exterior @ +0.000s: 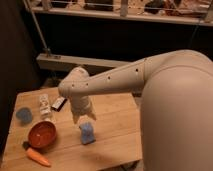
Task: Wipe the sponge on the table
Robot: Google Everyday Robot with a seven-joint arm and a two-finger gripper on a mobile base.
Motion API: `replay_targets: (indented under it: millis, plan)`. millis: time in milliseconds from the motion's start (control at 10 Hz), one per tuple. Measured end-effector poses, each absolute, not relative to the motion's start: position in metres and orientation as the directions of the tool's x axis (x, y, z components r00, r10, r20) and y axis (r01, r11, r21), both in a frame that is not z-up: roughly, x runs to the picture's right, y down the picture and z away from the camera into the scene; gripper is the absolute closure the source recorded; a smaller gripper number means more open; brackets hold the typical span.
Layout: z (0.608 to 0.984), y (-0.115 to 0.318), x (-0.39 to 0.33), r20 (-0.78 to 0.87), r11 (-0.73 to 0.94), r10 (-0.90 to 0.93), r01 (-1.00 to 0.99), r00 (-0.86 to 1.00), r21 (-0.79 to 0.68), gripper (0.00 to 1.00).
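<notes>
- Hanging over the middle of the table (pixel 118 136), the gripper (pixel 83 119) points down, its two fingers apart and nothing between them.
- Sponge (pixel 87 133): light blue, on the table directly under the gripper and a little toward the near edge. Fingertips end well above its top, not touching it.
- Arm (pixel 120 77): thick, white, reaching in from the right side and crossing the far right corner of the table down to the wrist.
- Bowl (pixel 34 132): orange, round, left of the sponge and near it, closer to the left edge.
- Carrot (pixel 38 157): lying at the near left corner, just in front of the bowl, dark stem end pointing left.
- Disc (pixel 23 115): dark blue, round, by the left edge, beyond the bowl.
- Bottle (pixel 45 106): small, pale, lying on its side toward the far left corner, between the disc and the wrist.
- Dark flat item (pixel 59 103): just right of the bottle, near the far edge, partly tucked under the wrist; what it is cannot be told.
- Pale ledge (pixel 95 62): runs behind the far edge of the table, with dark space above it.
</notes>
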State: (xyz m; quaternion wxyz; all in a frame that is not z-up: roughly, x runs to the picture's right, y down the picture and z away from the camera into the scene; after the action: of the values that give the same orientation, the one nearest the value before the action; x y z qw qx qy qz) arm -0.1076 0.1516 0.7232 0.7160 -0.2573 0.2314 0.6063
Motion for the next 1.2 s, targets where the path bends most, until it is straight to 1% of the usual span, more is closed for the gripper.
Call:
replay_targets:
  millis: [300, 700, 800, 900, 1000, 1200]
  plan:
    - [0.74, 0.175, -0.099, -0.653, 0.147, 0.74, -0.986, 0.161, -0.077, 0.35]
    - [0.753, 0.204, -0.098, -0.669, 0.181, 0.718, -0.98, 0.191, -0.086, 0.35]
    - [0.757, 0.212, -0.099, -0.671, 0.199, 0.712, -0.976, 0.205, -0.087, 0.41]
    - [0.76, 0.215, -0.098, -0.671, 0.209, 0.711, -0.975, 0.209, -0.082, 0.51]
    - [0.763, 0.216, -0.097, -0.67, 0.215, 0.712, -0.974, 0.211, -0.078, 0.58]
    - [0.769, 0.217, -0.099, -0.661, 0.241, 0.715, -0.968, 0.227, -0.072, 0.79]
